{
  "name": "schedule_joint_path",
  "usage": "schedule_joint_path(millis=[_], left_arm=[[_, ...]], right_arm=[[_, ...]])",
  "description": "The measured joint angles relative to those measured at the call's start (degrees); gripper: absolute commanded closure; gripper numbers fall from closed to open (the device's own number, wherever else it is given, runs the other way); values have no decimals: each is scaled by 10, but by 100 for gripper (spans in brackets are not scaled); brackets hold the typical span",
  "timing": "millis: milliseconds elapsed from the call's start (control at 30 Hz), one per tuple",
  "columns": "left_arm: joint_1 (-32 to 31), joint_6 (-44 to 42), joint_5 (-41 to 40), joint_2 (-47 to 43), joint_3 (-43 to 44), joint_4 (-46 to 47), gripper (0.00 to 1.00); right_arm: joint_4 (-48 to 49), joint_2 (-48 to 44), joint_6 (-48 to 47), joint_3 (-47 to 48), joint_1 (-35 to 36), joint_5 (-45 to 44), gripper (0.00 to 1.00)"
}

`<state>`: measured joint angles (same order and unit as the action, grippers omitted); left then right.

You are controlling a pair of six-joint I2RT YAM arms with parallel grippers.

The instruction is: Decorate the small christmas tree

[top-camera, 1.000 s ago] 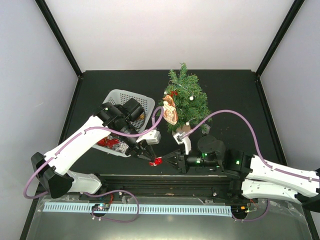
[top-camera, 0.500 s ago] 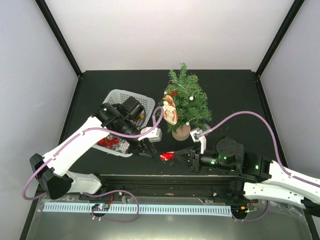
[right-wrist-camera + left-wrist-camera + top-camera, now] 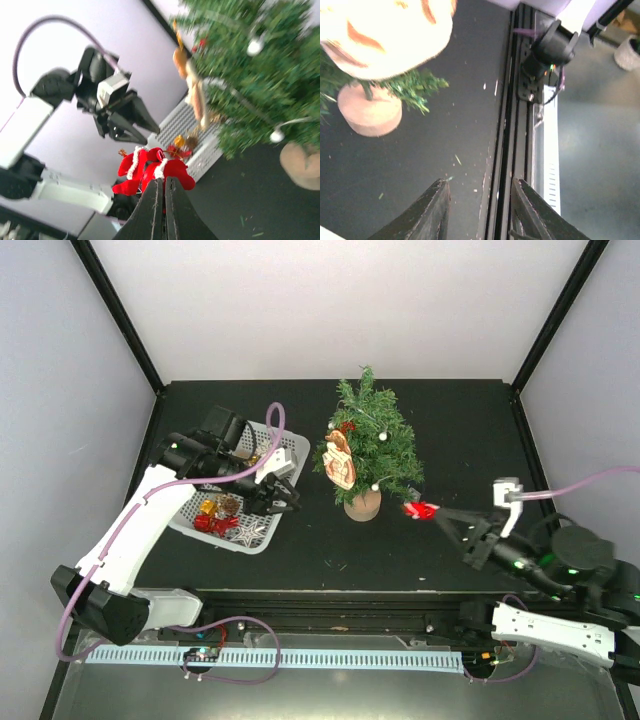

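- Top view: the tree [image 3: 366, 440] stands upright mid-tabletop [image 3: 460, 430] on its round tan wooden base [image 3: 362, 506], just right of the basket [image 3: 293, 446].
- The right end effector [image 3: 428, 512] is clenched on a red ornament [image 3: 415, 510], held off the tabletop just beside the tree's lower right branches.
- The step in hand looks like hanging this ornament. The next move calls for carrying it in to a branch tip, slipping its loop over, and only then letting go.
- The left end effector [image 3: 284, 498] hovers at the basket's near right edge. The basket is white plastic lattice holding shiny red and gold trinkets.
- A flat tan figure [image 3: 340, 460] and small white beads [image 3: 383, 436] already hang on the bushy, bristly green needles.
- Left wrist view: the black fingers [image 3: 434, 214] are spread apart with nothing between them, so this end effector is released.
- Below lies matt black tabletop flecked with stray needles, edged by a ridged metal rail [image 3: 506, 125]. The smooth wooden base and a low sprig sit at upper left, under the blurred pale figure.
- Right wrist view: the two thin fingers are pressed together on the ornament, which looks like soft plush, red with white fuzzy trim.
- The tree fills the upper right of this view, its needles dense and springy, so a loop may snag or slide off.
- I cannot make out the loop itself.
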<state>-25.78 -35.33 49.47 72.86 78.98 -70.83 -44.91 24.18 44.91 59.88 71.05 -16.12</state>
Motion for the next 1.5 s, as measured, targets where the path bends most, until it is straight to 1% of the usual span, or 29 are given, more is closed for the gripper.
schedule_joint_path(millis=[167, 367, 500, 667, 733, 800, 967, 1067, 1100, 1167, 1233, 1300, 1333, 1400, 1500], left_arm=[[35, 11, 65, 20, 33, 6, 64], [55, 0, 126, 91, 78, -10, 64], [78, 0, 140, 125, 97, -11, 63], [98, 24, 140, 124, 102, 12, 63], [104, 39, 136, 115, 101, 31, 63], [108, 60, 121, 93, 99, 61, 63], [115, 123, 64, -12, 46, 173, 63], [127, 158, 45, -58, 24, 224, 63], [132, 167, 45, -59, 24, 238, 63], [146, 182, 51, -58, 21, 260, 63], [160, 193, 63, -44, 12, 278, 63], [174, 200, 80, -26, -5, 287, 63], [177, 201, 88, -19, -11, 287, 63], [187, 202, 106, -5, -20, 287, 63], [195, 202, 131, 7, -23, 289, 63]], right_arm=[[-73, -21, -1, 78, 0, -89, 99], [-130, 5, -5, 116, 0, -155, 99], [-164, 67, -5, 140, 0, -196, 99], [-191, 167, -10, 172, -3, -230, 99], [-195, 204, -18, 185, -23, -228, 99], [-194, 231, -31, 195, -67, -215, 99], [-170, 263, -77, 199, -225, -156, 99], [-142, 265, -107, 199, -328, -95, 99], [-125, 265, -118, 196, -372, -61, 99], [-93, 263, -130, 181, -430, 5, 99], [-54, 260, -139, 151, -493, 96, 99], [-26, 260, -144, 122, -538, 176, 99], [-16, 262, -145, 110, -549, 207, 99], [5, 265, -147, 85, -562, 268, 99], [21, 266, -149, 64, -564, 327, 99]])
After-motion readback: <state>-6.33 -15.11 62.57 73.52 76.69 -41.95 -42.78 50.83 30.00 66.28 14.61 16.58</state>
